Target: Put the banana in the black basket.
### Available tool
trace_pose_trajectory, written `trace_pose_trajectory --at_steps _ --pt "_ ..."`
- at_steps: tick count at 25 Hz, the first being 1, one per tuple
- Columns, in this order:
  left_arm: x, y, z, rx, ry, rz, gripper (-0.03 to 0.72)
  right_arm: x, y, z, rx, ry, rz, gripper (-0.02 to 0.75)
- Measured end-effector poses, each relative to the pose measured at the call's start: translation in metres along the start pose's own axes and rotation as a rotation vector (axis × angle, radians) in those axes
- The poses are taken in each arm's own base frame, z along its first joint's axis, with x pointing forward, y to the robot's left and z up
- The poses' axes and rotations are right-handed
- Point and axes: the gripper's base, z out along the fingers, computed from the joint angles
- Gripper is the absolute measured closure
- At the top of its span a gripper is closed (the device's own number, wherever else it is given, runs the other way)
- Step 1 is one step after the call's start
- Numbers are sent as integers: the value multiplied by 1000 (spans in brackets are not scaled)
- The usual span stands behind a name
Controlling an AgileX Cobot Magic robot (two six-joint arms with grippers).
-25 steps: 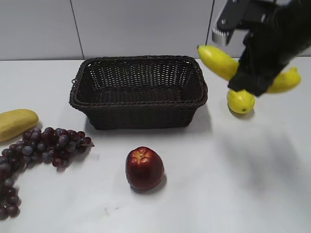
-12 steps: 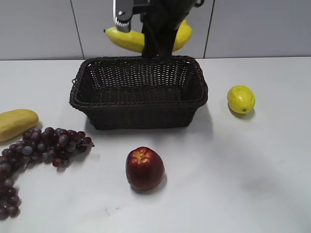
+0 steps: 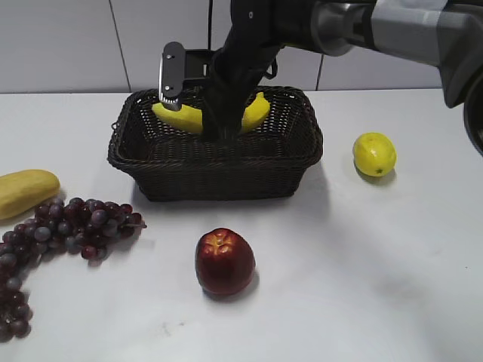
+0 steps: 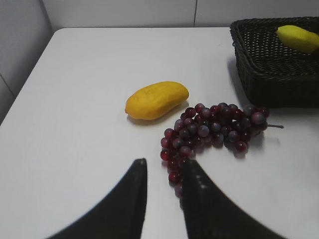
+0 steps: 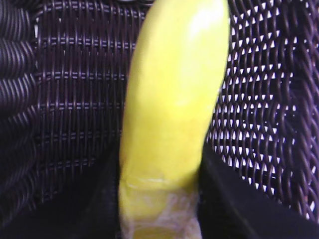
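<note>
The banana [image 3: 178, 117] is glossy bright yellow and lies crosswise low inside the black basket [image 3: 219, 162], at its far side. My right gripper [image 3: 219, 124] reaches down into the basket and is shut on the banana's middle. In the right wrist view the banana [image 5: 174, 99] runs up between the dark fingers [image 5: 229, 199], with the basket's weave [image 5: 65, 99] close behind it. My left gripper [image 4: 163, 167] is empty, with a narrow gap between its jaws, well above the table near the grapes. One end of the banana [image 4: 299, 39] and the basket [image 4: 269, 74] show at top right of the left wrist view.
A red apple [image 3: 225, 261] sits in front of the basket. A small round lemon [image 3: 374, 154] lies to the basket's right. Dark grapes [image 3: 68, 226] and a dull-yellow oblong fruit [image 3: 26, 191] lie at the left; both also show in the left wrist view, the fruit [image 4: 156, 100] beyond the grapes [image 4: 214, 132].
My right gripper carried the banana from above the lemon leftward to over the basket, then lowered it into the basket. The other fruit has not moved.
</note>
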Motion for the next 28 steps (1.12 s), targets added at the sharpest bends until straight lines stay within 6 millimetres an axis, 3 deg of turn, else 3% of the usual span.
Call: trace_pose_trajectory --at_steps 2,5,7,11,16,21,28 --pt "0 0 0 0 0 0 451 -1 -1 -1 2 -3 27 369" --pt "0 0 0 0 0 0 451 -1 -1 -1 0 -3 104 178" --pt "0 0 0 0 0 0 451 -1 0 -2 -4 -1 141 106" --pt "0 0 0 0 0 0 451 -7 -5 -21 15 -17 209 86" --pt "0 0 0 0 0 0 451 -3 -20 -87 88 42 480 94" --pt "0 0 0 0 0 0 451 55 -40 -143 100 218 803 148" --pt "0 0 0 0 0 0 451 168 -76 -213 263 220 1265 164"
